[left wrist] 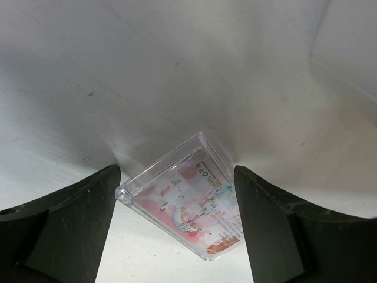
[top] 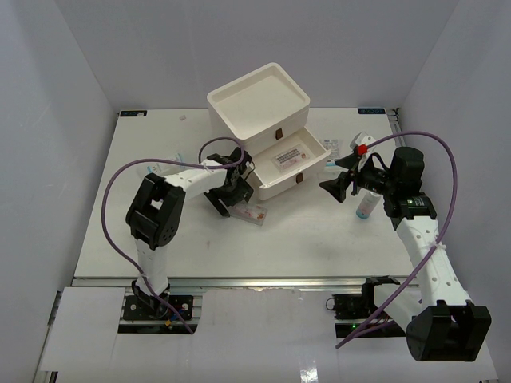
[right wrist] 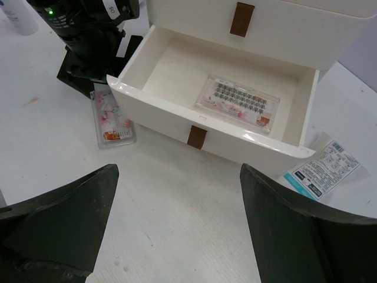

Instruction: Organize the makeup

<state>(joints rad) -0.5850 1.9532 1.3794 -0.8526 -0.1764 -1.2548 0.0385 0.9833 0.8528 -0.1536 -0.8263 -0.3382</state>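
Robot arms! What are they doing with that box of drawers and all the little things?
They are tidying makeup away. The left gripper hangs open over a clear pink case lying on the table beside the open drawer, one finger on either side, not gripping it. A second clear case lies inside the drawer. The right gripper is open and empty in front of it. A packet and a small bottle wait on the table.

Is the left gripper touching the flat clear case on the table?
Cannot tell. In the left wrist view the clear case lies inside the left gripper, its edges right beside both jaws, but neither contact nor gap shows plainly.
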